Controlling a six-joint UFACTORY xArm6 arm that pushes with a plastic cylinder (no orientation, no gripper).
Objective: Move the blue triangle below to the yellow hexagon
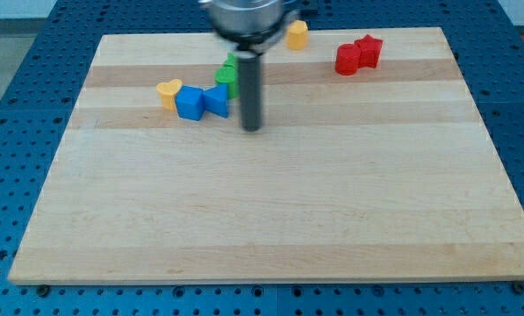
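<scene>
Showing no legible writing anywhere.

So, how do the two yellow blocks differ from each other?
The yellow block at the view's left looks heart-shaped and touches a blue block; the yellow block near the view's top stands alone, more rounded. The left one lies nearer my tip. Both are yellow, on the wooden board.
</scene>
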